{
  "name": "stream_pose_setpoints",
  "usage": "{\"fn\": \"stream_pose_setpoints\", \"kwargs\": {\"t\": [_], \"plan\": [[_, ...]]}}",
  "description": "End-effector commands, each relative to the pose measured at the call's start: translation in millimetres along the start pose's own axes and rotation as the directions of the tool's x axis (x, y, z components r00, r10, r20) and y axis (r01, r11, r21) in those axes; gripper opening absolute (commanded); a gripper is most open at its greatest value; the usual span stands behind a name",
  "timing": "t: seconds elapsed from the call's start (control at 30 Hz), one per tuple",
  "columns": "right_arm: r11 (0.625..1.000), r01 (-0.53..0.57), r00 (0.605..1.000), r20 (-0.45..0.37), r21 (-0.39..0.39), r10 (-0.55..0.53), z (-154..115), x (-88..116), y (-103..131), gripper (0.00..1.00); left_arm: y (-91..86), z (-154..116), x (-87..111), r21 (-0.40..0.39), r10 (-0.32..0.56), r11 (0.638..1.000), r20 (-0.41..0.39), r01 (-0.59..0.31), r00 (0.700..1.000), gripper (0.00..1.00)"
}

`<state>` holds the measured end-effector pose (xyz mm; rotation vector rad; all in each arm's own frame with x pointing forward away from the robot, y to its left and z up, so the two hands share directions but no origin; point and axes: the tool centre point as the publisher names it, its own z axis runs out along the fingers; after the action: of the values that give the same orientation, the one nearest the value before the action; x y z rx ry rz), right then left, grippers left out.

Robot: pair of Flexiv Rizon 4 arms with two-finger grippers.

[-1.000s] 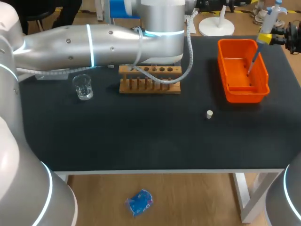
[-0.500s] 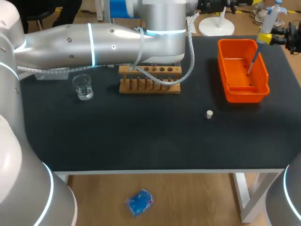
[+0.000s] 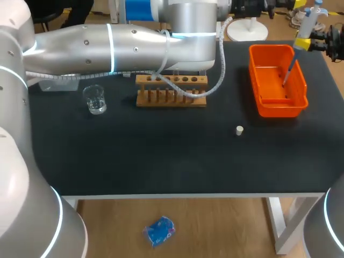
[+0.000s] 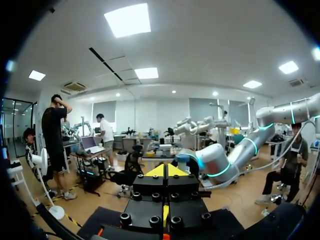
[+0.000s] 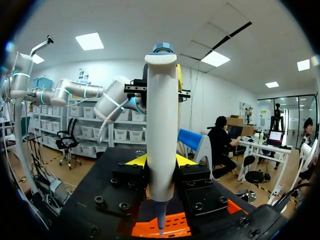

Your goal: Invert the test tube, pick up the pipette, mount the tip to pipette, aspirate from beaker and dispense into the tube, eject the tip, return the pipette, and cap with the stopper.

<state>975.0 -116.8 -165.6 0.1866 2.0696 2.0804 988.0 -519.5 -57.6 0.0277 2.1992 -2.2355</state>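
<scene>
My right gripper (image 3: 303, 44) is shut on the white pipette (image 3: 310, 21) at the table's far right, holding it upright. The pipette's thin lower end hangs over the orange bin (image 3: 269, 102). In the right wrist view the pipette body (image 5: 161, 125) stands between the yellow tips of the right gripper (image 5: 161, 161), with the orange bin (image 5: 185, 225) beneath. My left arm (image 3: 134, 45) stretches across the back of the table above the wooden rack (image 3: 171, 98). Its gripper (image 4: 166, 171) is shut and empty, facing out into the room. A small glass beaker (image 3: 95, 100) and a white stopper (image 3: 239, 129) rest on the mat.
The black mat (image 3: 161, 156) covers the whole table. The rack stands at the back middle, with the beaker to its left. The bin lies along the right side, and the stopper lies alone toward the right of centre. The left arm hides the mat behind the rack.
My left arm has shifted slightly to the right and farther back. The right arm, the pipette and the things on the table have not moved.
</scene>
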Motion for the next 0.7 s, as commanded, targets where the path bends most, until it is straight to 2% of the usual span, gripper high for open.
{"fn": "stream_pose_setpoints", "kwargs": {"t": [0.03, 0.7], "plan": [[1.000, 0.001, 1.000, -0.003, 0.000, -0.001, -0.8, -0.6, -0.2, 0.00, 1.9, 0.0, 2.2, 0.006, -0.001, 1.000, 0.005, 0.001, 1.000, 0.00], [1.000, 0.001, 1.000, -0.003, 0.000, -0.001, -0.8, -0.6, -0.2, 0.00, 5.9, 5.3, 4.9, -0.009, -0.012, 1.000, -0.014, 0.012, 1.000, 0.00]]}}
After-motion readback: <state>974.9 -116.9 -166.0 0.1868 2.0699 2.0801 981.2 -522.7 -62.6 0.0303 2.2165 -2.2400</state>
